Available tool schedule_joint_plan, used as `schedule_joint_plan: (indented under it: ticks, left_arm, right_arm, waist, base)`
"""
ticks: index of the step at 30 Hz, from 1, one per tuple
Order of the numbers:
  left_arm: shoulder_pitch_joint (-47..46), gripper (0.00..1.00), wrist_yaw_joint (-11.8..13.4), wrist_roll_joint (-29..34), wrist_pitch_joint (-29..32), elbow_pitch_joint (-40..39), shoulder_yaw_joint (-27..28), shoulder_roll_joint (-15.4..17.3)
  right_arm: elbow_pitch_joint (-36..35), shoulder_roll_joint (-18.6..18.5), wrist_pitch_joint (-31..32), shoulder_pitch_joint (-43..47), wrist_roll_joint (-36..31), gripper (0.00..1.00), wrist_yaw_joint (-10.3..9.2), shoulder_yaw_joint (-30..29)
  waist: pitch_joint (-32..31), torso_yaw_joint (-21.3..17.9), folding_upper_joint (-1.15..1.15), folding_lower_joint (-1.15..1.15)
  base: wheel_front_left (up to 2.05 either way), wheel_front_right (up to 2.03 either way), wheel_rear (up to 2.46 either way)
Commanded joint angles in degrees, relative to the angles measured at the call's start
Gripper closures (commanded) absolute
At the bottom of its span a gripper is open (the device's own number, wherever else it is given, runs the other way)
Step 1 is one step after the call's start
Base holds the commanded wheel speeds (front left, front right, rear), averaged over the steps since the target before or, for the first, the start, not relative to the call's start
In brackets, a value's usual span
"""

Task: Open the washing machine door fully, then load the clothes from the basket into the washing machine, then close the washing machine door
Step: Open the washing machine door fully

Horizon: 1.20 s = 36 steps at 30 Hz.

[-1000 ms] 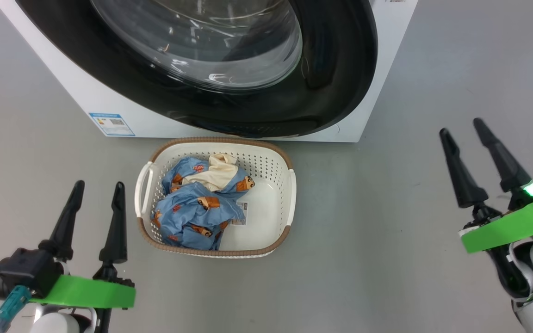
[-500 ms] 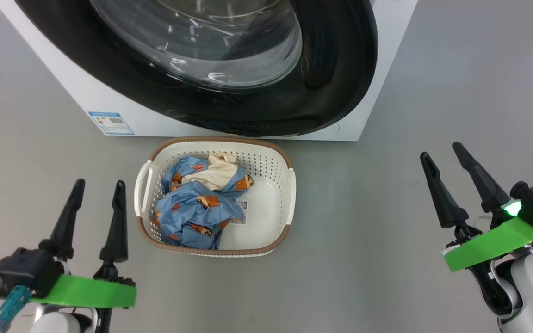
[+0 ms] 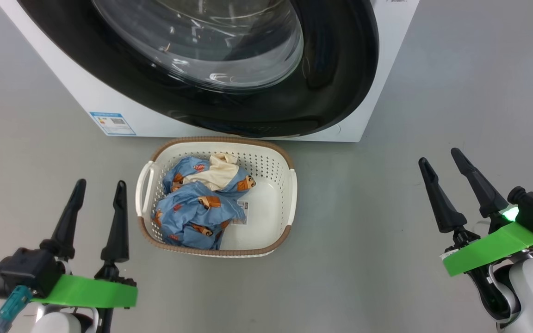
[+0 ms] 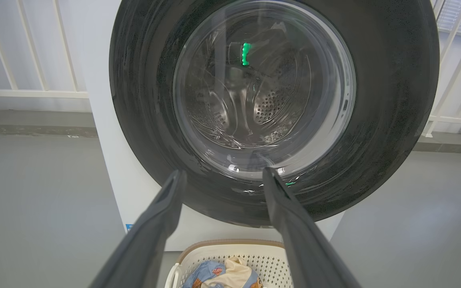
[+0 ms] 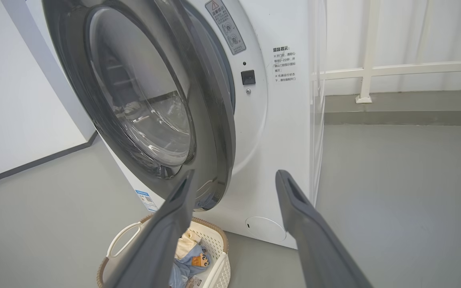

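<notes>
The washing machine [image 3: 95, 99] fills the top of the head view, and its door [image 3: 336, 55], black-rimmed with a glass bowl, shows there too. In the right wrist view the door [image 5: 214, 120] stands slightly ajar from the white front. On the floor before it sits the cream basket [image 3: 220, 139] holding the blue bear-print clothes [image 3: 192, 208]. My left gripper [image 3: 100, 183] hangs open left of the basket, empty. My right gripper [image 3: 438, 156] is open and empty, well to the basket's right. The left wrist view faces the door [image 4: 394, 100] head-on between my left gripper's open fingers [image 4: 222, 174].
Grey floor surrounds the machine and basket. A blue label [image 3: 111, 123] is stuck low on the machine's front, and a round white flap [image 5: 265, 229] sits near its lower right corner. White railings [image 5: 368, 52] and a wall stand behind the machine.
My right gripper has drawn back and down toward the lower left of the head view, away from the machine. The left gripper, basket and clothes have stayed put.
</notes>
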Motion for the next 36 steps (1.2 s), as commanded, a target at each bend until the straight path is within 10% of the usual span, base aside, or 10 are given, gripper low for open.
schedule_joint_plan:
  ticks: [1, 17, 24, 36]
  left_arm:
    - [-0.7, 0.0, -0.2, 0.6, -0.5, -1.4, 2.0, 0.9]
    - [-1.2, 0.0, -0.2, 0.5, -0.5, -1.1, 1.7, 1.1]
    - [-1.6, 0.0, -0.2, 0.3, -0.5, -1.2, 1.5, 1.2]
    - [-2.7, 0.0, -0.2, 0.0, -0.5, -1.2, 1.1, 1.6]
  right_arm:
    - [-1.3, -0.6, -0.7, 0.0, -0.6, 0.0, 0.16, 0.4]
    - [0.1, -3.9, -0.4, -8.8, 3.2, 0.0, 0.16, -0.3]
    - [1.7, -4.6, 2.8, -14.0, 7.8, 0.97, 0.16, -1.0]
    - [8.4, -7.1, 12.6, -25.9, 24.9, 1.0, 0.16, -0.8]
  waist:
    - [0.1, 0.0, 0.0, 0.0]
    - [0.9, 0.4, 0.0, 0.0]
    - [1.7, 1.0, 0.0, 0.0]
    - [2.7, 2.4, 0.0, 0.0]
  base:
    - [0.0, 0.0, 0.0]
    - [0.0, 0.0, 0.0]
    - [0.0, 0.0, 0.0]
    - [0.0, 0.0, 0.0]
